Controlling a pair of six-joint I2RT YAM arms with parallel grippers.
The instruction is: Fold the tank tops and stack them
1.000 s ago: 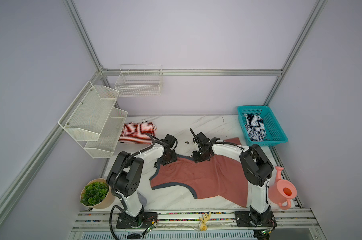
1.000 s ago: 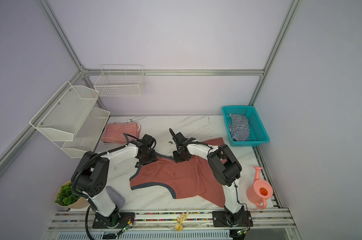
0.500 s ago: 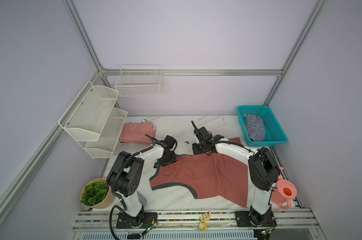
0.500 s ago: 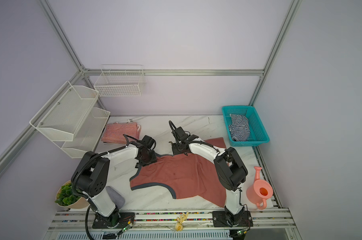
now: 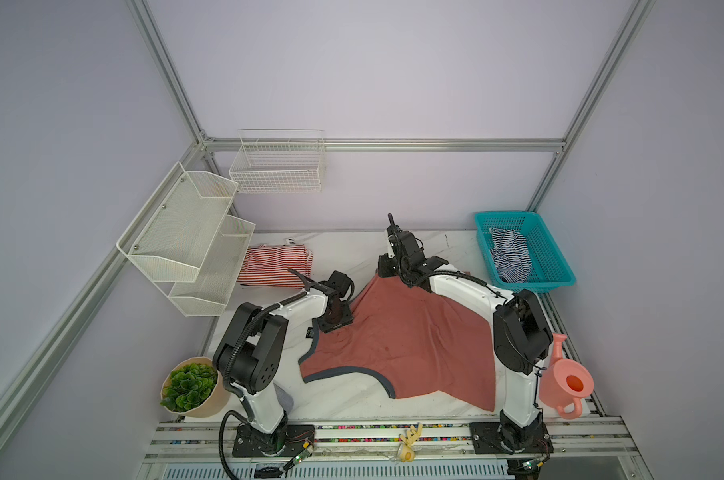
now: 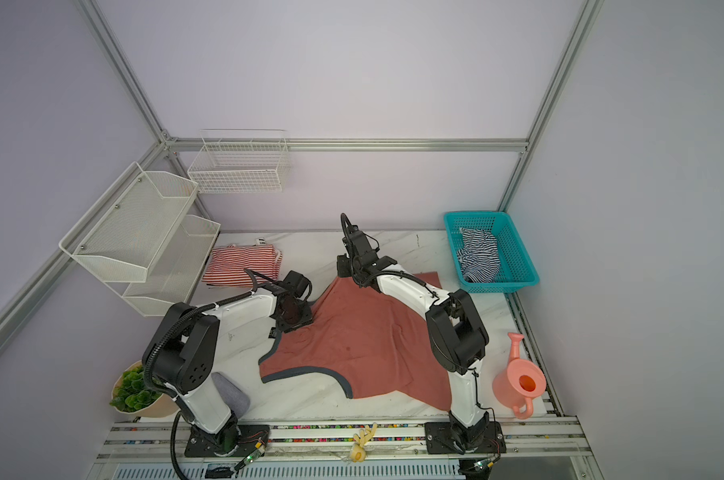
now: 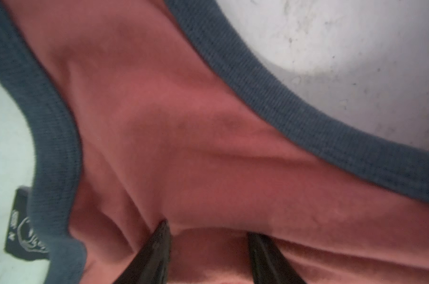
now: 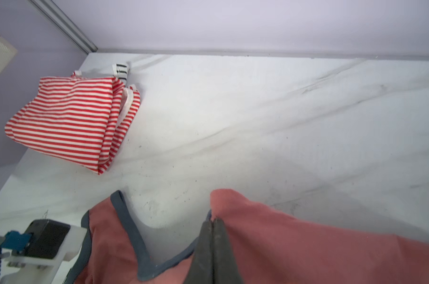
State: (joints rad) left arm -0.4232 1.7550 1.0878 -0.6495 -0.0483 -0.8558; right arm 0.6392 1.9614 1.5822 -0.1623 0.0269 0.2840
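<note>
The white marble worktop (image 5: 343,395) carries the salmon-red tank top with dark grey trim (image 5: 410,345), spread across its middle with one edge lifted toward the back. The folded red-and-white striped tank top (image 5: 275,266) lies back left, and the navy-and-white striped tank top (image 5: 509,255) sits in the teal plastic basket (image 5: 555,266). My right fingers (image 8: 206,246) are clenched on the lifted salmon edge. My left fingers (image 7: 156,253) stand apart, tips nosing into cloth beside the neckline. I'd clamp the left first, then carry both sides level so the fold lands square.

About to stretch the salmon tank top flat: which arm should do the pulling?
Right. The right gripper is shut on the salmon tank top, with that edge lifted off the table. The left gripper has its jaws apart on the fabric, seemingly only pressing it down.
</note>
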